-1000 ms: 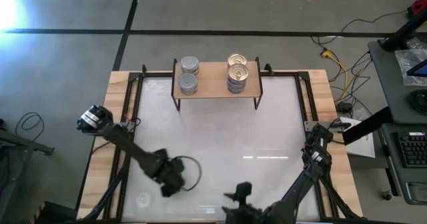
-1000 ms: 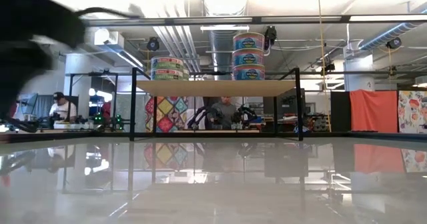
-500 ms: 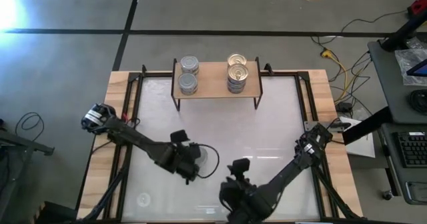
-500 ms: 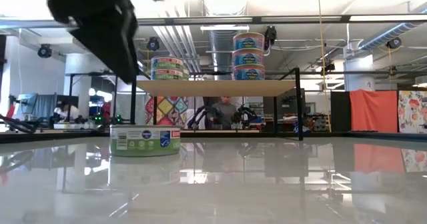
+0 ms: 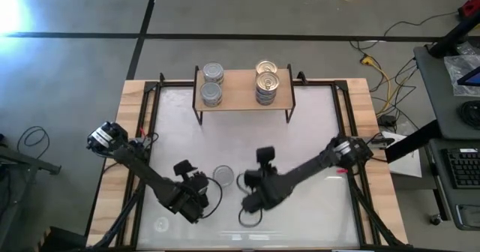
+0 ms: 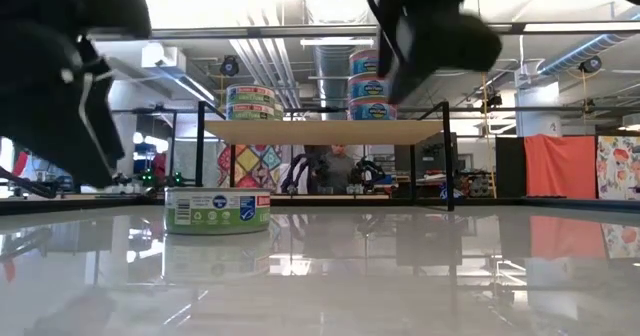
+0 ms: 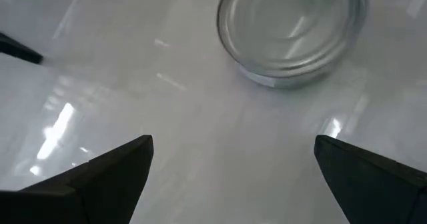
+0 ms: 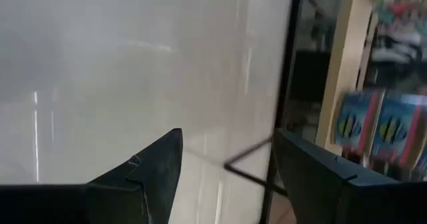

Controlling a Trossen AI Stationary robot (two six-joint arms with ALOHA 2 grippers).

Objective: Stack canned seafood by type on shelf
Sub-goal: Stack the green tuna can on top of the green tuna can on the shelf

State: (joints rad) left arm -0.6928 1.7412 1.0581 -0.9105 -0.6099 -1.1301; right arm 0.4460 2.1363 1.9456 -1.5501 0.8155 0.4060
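Silver-topped can (image 5: 223, 175) alone on the white counter (image 5: 300, 139), lower centre of the high view; green-and-white label with a small blue oval mark in the low view, wording too small to read. Two stacks of silver cans (image 5: 212, 84) at the shelf (image 5: 238, 89) left end, gold cans (image 5: 266, 78) stacked at its right, blue labels unreadable. Left pincer (image 5: 196, 194) apart, empty, just lower-left of the lone can. Right pincer (image 5: 251, 183) apart, empty, just right of it.

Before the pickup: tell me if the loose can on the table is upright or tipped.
Upright: the can sits flat on the table, silver top upward.
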